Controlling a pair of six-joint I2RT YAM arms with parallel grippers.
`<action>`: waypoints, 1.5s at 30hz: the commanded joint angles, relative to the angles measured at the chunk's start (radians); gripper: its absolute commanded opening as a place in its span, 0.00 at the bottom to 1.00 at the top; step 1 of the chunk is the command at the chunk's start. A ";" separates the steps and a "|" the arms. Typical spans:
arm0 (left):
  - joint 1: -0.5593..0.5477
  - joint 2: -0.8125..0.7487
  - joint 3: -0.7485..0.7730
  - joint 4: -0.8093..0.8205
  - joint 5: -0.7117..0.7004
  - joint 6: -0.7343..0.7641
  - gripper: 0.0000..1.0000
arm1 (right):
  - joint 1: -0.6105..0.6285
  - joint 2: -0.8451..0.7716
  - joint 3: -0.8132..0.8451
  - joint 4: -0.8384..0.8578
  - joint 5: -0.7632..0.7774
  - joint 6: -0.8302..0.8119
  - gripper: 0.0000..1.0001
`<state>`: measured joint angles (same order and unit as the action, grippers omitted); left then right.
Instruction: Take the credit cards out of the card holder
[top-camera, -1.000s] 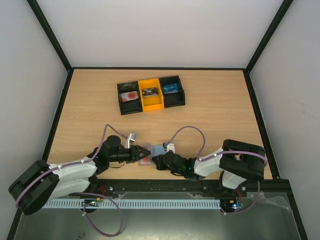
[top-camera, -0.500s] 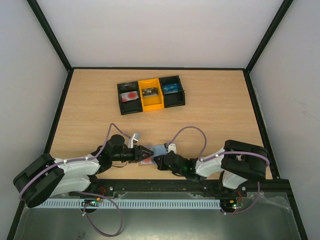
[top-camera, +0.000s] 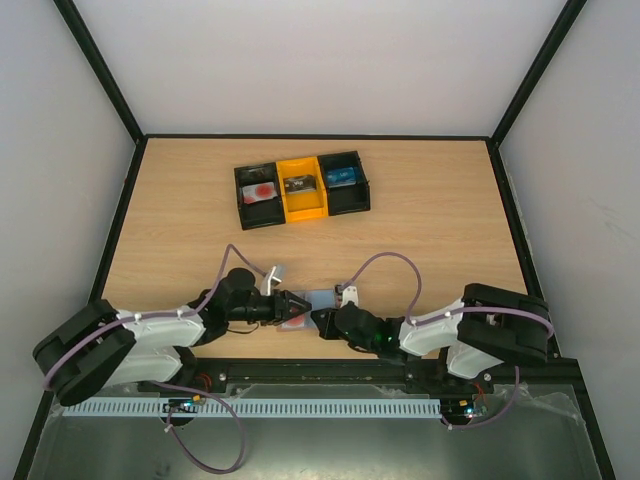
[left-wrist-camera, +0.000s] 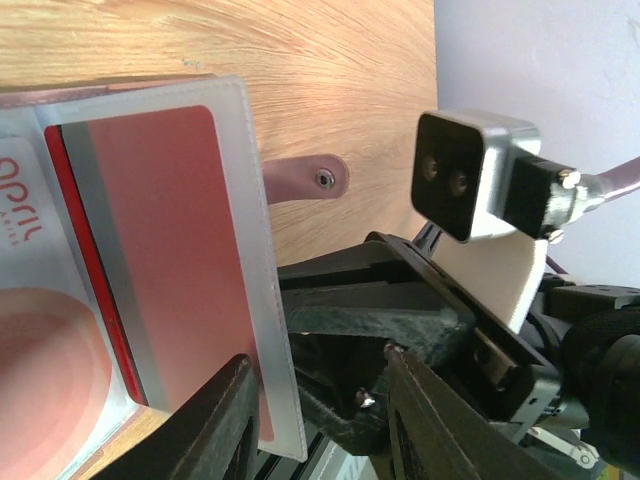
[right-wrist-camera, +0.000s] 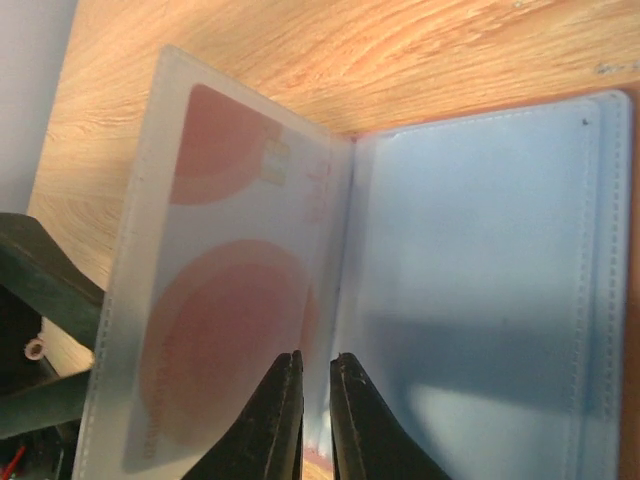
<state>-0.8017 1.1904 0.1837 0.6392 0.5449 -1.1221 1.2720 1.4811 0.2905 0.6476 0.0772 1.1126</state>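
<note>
The card holder (top-camera: 312, 301) lies open near the table's front edge, between my two grippers. In the left wrist view its clear sleeve (left-wrist-camera: 262, 300) holds the plain red card (left-wrist-camera: 160, 260), with the pale card with a red round mark (left-wrist-camera: 40, 350) beside it. My left gripper (left-wrist-camera: 320, 420) is open, and the sleeve's corner lies between its fingers. In the right wrist view the pale card (right-wrist-camera: 220, 330) shows through the sleeve, left of the blue-grey panel (right-wrist-camera: 480, 250). My right gripper (right-wrist-camera: 316, 400) is nearly closed at the holder's fold.
A black-and-yellow three-compartment tray (top-camera: 300, 188) with small items stands at the back of the table. The right arm's wrist camera (left-wrist-camera: 480, 190) sits close in front of my left gripper. The table's front rail (top-camera: 320, 370) is just in front of both grippers.
My left gripper has crept right toward the holder, and the right arm's elbow has shifted right. The holder stays between the grippers.
</note>
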 joint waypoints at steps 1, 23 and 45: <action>-0.014 0.022 0.032 0.034 -0.003 0.013 0.37 | 0.007 -0.049 -0.023 -0.013 0.050 0.014 0.11; -0.020 -0.014 0.030 -0.103 -0.101 0.053 0.36 | 0.016 -0.167 -0.056 -0.042 0.099 0.028 0.17; 0.000 0.058 0.005 -0.103 -0.140 0.044 0.39 | 0.018 -0.246 0.005 -0.267 0.192 -0.008 0.28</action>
<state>-0.8097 1.2423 0.1970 0.5301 0.4198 -1.0809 1.2835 1.1896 0.2531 0.4065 0.2489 1.1252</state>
